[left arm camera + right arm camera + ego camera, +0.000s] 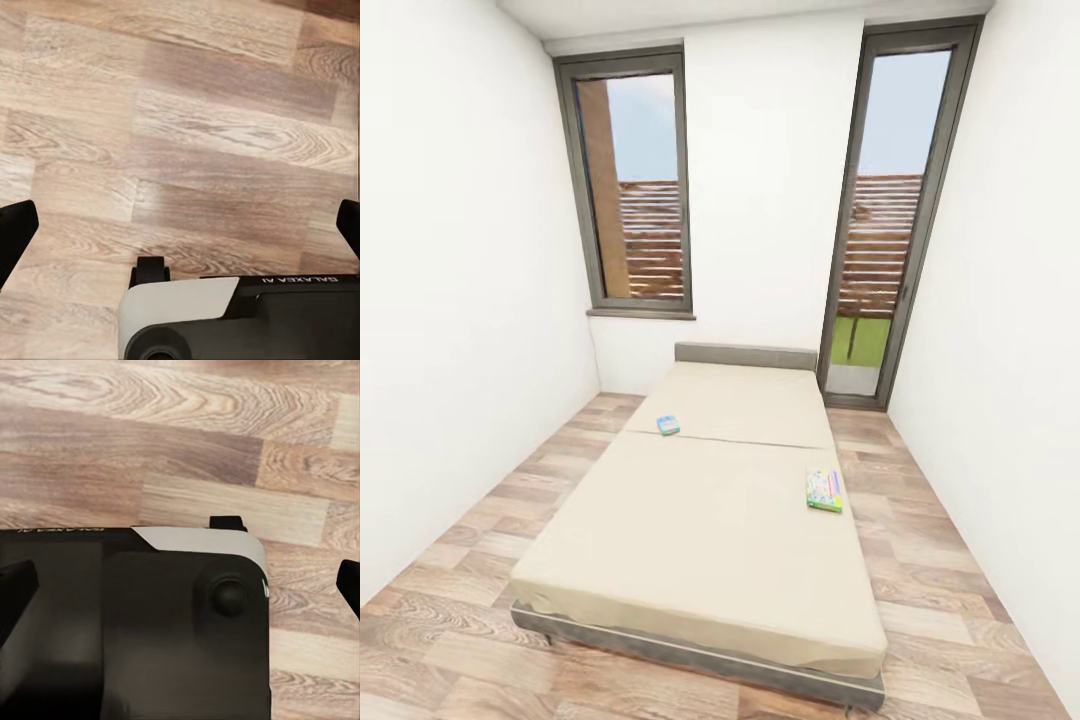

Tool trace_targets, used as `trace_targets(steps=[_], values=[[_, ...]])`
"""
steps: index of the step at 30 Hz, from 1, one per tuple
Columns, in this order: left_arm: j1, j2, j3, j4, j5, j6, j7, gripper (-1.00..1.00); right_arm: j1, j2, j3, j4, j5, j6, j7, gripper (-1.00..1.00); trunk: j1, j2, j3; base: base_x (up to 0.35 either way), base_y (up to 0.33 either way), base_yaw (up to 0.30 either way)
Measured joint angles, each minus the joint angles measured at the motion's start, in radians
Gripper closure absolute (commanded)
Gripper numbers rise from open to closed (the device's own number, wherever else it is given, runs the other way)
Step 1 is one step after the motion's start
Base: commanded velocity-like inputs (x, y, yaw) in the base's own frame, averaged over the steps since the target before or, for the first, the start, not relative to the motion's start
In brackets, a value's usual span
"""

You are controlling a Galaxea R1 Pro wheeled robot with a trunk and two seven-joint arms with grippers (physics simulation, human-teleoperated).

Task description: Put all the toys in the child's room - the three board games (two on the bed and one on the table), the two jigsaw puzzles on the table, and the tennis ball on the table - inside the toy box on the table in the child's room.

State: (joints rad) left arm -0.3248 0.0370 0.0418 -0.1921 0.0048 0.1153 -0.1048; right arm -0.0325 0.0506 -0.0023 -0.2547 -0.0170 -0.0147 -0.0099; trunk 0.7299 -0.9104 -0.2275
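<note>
While the two arms hang low over the floor, the left gripper [180, 225] shows its two black fingertips [15, 232] at opposite edges of the left wrist view, set wide apart with nothing between them. Below it lie brown wood floor planks [225, 127] and the robot's grey and black base [225, 315], which carries white lettering. The right gripper [180, 585] also has its dark fingertips [349, 585] spread far apart and empty, over the black top of the base [150, 630] and the same plank floor [187, 442].

From the head view, the low wide bed with beige mattress and grey frame [690, 540] fills the middle of the narrow white-walled room, its long axis running from 6 o'clock up to 12 o'clock, with the low grey headboard [745, 355] at the far end. Two board games lie flat on the mattress, well apart. The small blue box [668, 425] sits toward 11 o'clock, near the bed's left edge by a seam across the mattress; it looks nearly square and slightly turned. The larger green-edged box with a colourful printed lid [824, 489] lies at about 2 o'clock, close to the bed's right edge, its long axis roughly along the bed's length. Two tall dark-framed windows [635, 180] stand in the far wall.
</note>
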Motion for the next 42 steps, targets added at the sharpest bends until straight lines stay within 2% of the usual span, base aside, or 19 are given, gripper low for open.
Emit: trace_targets(steps=[1, 2, 6, 26, 42], values=[[0.000, 0.000, 0.000, 0.000, 0.000, -0.006, -0.001, -1.00, 0.000, 0.000, 0.000, 0.000, 0.000, -0.003, 0.000, -1.00, -0.004, 0.007, 0.003, 0.000, 0.000, 0.000], [0.000, 0.001, -0.001, 0.001, 0.000, -0.049, -0.001, -1.00, 0.001, 0.002, 0.000, 0.005, 0.000, -0.028, -0.001, -1.00, -0.008, 0.014, 0.006, 0.000, 0.000, 0.000], [0.000, -0.002, -0.004, 0.001, -0.001, -0.071, 0.003, -1.00, 0.001, -0.004, -0.005, 0.009, -0.008, -0.045, -0.001, -1.00, -0.023, 0.042, 0.019, 0.000, 0.000, 0.000], [0.002, -0.001, -0.003, 0.002, 0.001, -0.078, 0.005, -1.00, 0.001, 0.006, -0.008, 0.010, -0.014, -0.047, -0.001, -1.00, -0.100, 0.182, 0.083, 0.000, 0.000, 0.009], [0.003, 0.000, -0.002, 0.002, 0.001, -0.081, 0.006, -1.00, 0.001, 0.006, -0.006, 0.010, -0.013, -0.048, -0.001, -1.00, -0.161, 0.295, 0.152, -0.113, 0.000, 0.172]])
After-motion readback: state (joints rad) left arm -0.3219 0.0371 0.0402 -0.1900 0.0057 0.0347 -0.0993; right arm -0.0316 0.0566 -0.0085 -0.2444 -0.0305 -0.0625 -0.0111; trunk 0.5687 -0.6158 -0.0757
